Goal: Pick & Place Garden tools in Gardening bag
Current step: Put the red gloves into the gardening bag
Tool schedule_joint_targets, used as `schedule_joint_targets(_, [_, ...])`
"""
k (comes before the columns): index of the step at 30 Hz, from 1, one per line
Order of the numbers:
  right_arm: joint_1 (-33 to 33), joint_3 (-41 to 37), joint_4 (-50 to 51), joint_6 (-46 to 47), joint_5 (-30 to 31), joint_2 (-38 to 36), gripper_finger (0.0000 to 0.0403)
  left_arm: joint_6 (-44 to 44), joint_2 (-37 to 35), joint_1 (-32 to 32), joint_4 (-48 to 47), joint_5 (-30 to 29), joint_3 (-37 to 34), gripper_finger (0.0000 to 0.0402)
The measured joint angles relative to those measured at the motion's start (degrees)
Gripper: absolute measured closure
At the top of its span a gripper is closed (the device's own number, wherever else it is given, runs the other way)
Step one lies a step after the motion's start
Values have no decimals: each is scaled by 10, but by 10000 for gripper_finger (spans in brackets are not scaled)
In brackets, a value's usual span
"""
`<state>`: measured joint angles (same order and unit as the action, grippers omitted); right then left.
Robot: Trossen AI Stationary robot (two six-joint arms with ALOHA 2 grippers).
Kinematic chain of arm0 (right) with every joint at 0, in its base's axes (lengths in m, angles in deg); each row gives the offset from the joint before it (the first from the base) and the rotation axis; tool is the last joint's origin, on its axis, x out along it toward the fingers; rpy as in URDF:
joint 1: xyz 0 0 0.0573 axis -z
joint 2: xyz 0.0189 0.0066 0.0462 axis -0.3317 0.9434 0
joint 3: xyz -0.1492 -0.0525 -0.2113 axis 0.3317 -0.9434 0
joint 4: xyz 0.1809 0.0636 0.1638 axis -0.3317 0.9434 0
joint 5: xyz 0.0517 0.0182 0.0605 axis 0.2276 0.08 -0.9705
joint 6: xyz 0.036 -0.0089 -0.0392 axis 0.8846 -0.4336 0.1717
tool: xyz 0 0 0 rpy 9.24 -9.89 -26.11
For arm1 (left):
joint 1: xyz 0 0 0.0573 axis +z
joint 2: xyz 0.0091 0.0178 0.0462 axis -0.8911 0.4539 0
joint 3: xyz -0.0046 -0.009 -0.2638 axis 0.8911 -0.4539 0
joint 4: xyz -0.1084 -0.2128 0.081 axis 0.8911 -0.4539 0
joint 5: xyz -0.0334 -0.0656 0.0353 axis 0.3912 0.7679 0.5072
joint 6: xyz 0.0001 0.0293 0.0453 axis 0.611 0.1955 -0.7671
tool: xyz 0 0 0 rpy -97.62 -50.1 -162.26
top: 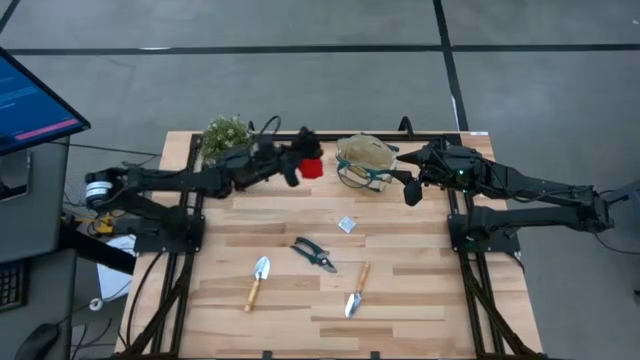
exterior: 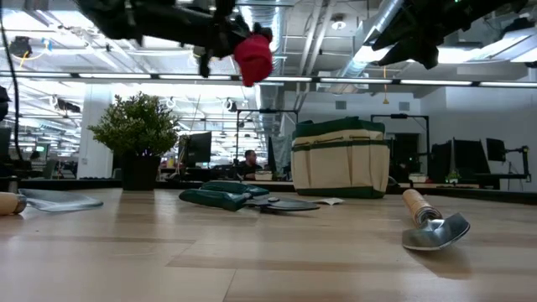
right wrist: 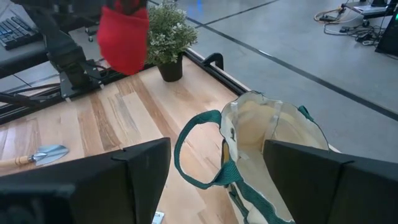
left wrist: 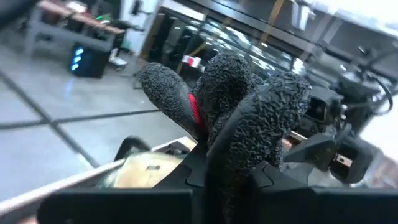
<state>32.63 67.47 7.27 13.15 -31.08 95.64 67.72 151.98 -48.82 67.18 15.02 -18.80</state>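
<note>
My left gripper (top: 298,162) is shut on a red-and-black glove (top: 311,166) and holds it high above the table, just left of the tan gardening bag (top: 365,160). The bag stands upright at the table's far side, its mouth open (right wrist: 267,130). My right gripper (right wrist: 216,158) is open and hovers beside the bag's right side (top: 410,188), touching nothing. The pruning shears (top: 313,253), the silver trowel (top: 258,280) and the narrow wooden-handled tool (top: 357,290) lie flat on the table's near half. My left gripper holds the glove lifted clear of the table. The glove's black textured fingers (left wrist: 249,118) bunch up in front of the wrist camera and hide the place of contact. Its red part (exterior: 252,55) hangs below the gripper.
A bushy potted plant (top: 225,136) stands at the far left corner. A small white packet (top: 347,224) lies mid-table. The bag's green loop handle (right wrist: 199,149) droops toward the table's middle. A monitor (top: 35,100) stands left of the table.
</note>
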Motion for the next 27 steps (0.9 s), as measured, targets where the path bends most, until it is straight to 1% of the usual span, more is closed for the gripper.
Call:
schedule_joint_targets(4, [0,0,0,2,0,0,153,-58,65,29,3,73,69,375])
schedule_joint_targets(13, [0,0,0,11,0,0,153,-170,197,86,2,164,203,375])
schedule_joint_targets(20, [0,0,0,11,0,0,153,-211,288,114,2,215,286,375])
schedule_joint_targets(27, [0,0,1,12,0,0,153,-269,359,114,-5,236,335,375])
